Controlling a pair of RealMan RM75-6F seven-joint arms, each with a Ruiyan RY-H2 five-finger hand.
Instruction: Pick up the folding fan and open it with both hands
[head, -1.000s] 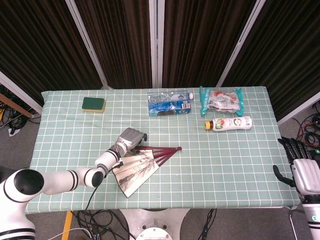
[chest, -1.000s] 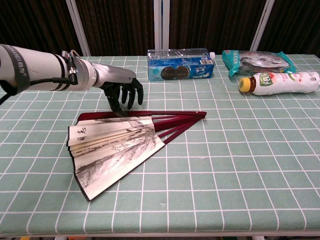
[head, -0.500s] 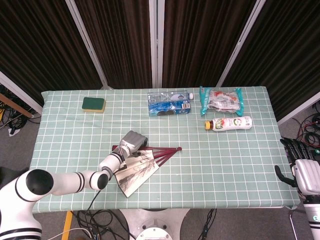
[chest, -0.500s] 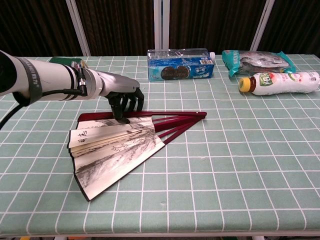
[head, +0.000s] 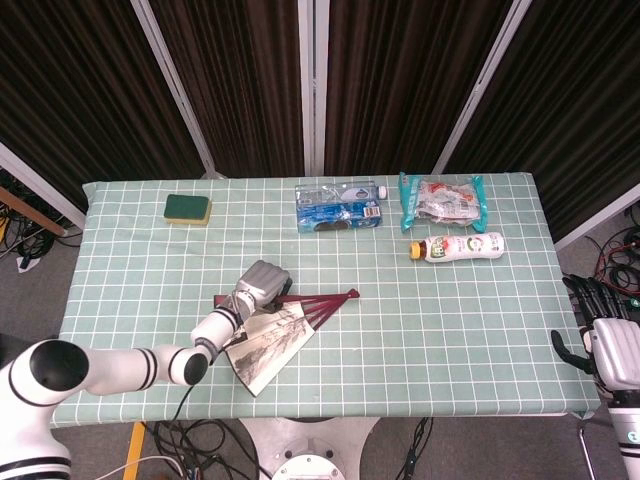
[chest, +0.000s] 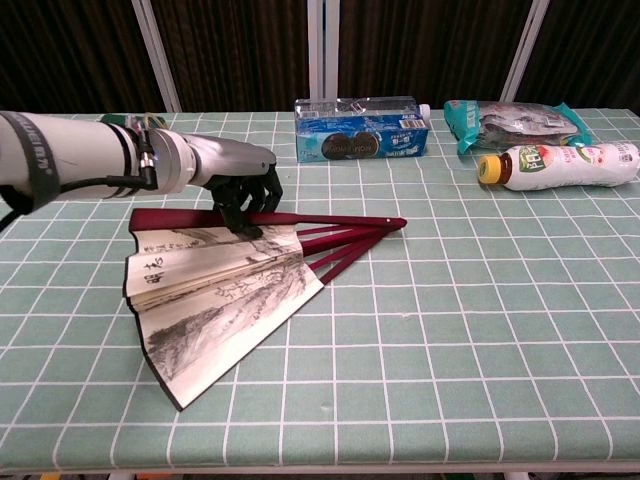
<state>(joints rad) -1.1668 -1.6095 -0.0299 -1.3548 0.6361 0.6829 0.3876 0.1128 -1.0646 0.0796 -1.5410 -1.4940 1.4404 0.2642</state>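
The table, spread with a green checked cloth, carries the folding fan near its front edge, left of centre; the fan lies flat and partly spread, its dark red ribs running right toward the pivot and its painted paper leaf fanned toward the front. The left hand is over the fan's upper guard stick — its dark fingers are curled downward with the tips pressing on the top rib and the edge of the leaf, and they look wrapped round the stick; I judge it a grasp, not a mere press. The right hand hangs off the table's right end, well apart from the fan, fingers loosely apart and holding nothing. The main risk, as I judge it: a loose grip could slide the fan over the smooth cloth or crease the paper rather than lift it; and with one hand so distant, a two-handed spread is far off.
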